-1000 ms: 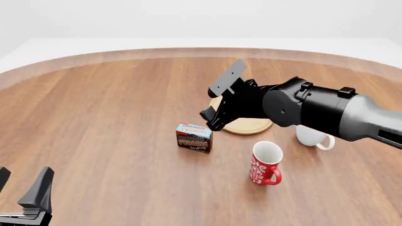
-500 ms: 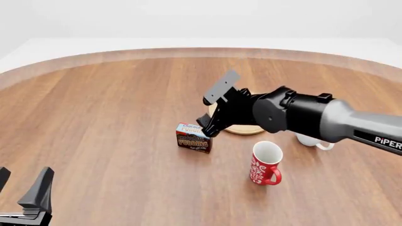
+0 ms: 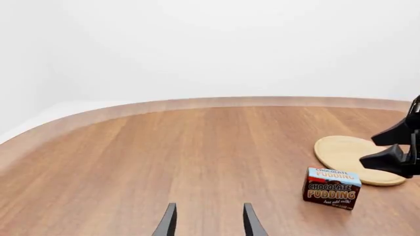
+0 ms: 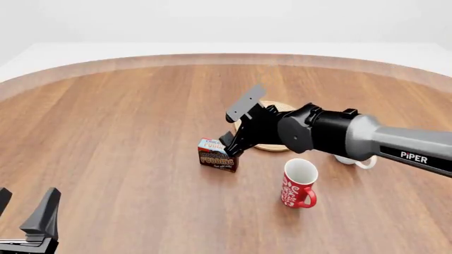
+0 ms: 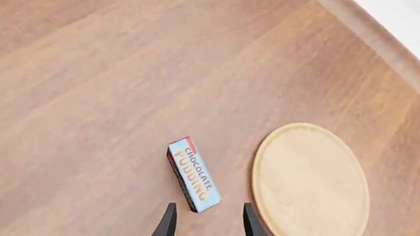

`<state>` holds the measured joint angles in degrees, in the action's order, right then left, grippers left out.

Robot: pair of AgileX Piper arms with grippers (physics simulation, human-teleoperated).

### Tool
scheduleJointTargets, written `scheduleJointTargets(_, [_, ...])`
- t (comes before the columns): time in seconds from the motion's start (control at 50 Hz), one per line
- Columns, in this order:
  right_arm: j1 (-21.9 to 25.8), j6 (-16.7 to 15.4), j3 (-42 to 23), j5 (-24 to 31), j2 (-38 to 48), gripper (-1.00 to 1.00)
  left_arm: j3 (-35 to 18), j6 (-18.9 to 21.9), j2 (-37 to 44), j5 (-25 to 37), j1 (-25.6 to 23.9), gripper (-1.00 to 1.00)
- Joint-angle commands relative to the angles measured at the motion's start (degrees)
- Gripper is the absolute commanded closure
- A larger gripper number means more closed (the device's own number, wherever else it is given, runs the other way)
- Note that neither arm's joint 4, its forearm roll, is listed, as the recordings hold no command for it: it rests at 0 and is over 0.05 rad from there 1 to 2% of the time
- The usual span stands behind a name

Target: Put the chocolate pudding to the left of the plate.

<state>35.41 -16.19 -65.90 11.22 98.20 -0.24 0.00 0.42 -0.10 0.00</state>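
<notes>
The chocolate pudding [image 4: 217,155] is a small brown carton with a light blue top, standing on the table just left of and nearer than the plate [image 4: 271,146]. Most of that tan wooden plate is hidden behind the right arm. My right gripper [image 4: 231,144] hovers open just above the carton's right end. In the right wrist view the pudding [image 5: 194,175] lies just ahead of the open fingers [image 5: 169,220], beside the plate [image 5: 308,179]. My left gripper [image 4: 27,219] rests open at the near left, far from the pudding [image 3: 331,188] and the plate [image 3: 347,153].
A red patterned mug [image 4: 299,183] stands near the right of the pudding. A white mug [image 4: 357,160] shows partly behind the right arm. The table's edge runs straight along the far side.
My right arm has swung lower and leftward, bringing its open gripper from over the plate down to the pudding's right end. The left gripper and all objects stayed put.
</notes>
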Motion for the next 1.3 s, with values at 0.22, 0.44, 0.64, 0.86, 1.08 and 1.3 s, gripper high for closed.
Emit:
scheduleJointTargets(0.22, [-0.47, 0.50, -0.74, -1.78, 3.17, -1.00, 0.00, 0.00, 0.00, 0.00, 0.00, -1.00])
scheduleJointTargets(0.44, [-0.36, 0.90, -1.21, -2.54, 4.75, -1.00, 0.00, 0.00, 0.00, 0.00, 0.00, -1.00])
scheduleJointTargets(0.64, [-0.22, 1.23, -1.19, -3.41, 5.90, -1.00, 0.00, 0.00, 0.00, 0.00, 0.00, -1.00])
scheduleJointTargets(0.86, [-0.16, 2.08, 0.26, -5.28, 6.81, -1.00, 0.00, 0.00, 0.00, 0.00, 0.00, -1.00])
scheduleJointTargets(1.08, [-0.84, 1.81, -0.25, -5.92, 8.25, -1.00, 0.00, 0.00, 0.00, 0.00, 0.00, -1.00])
scheduleJointTargets(1.3, [-0.32, 2.96, 0.69, -8.08, 9.73, -1.00, 0.00, 0.00, 0.00, 0.00, 0.00, -1.00])
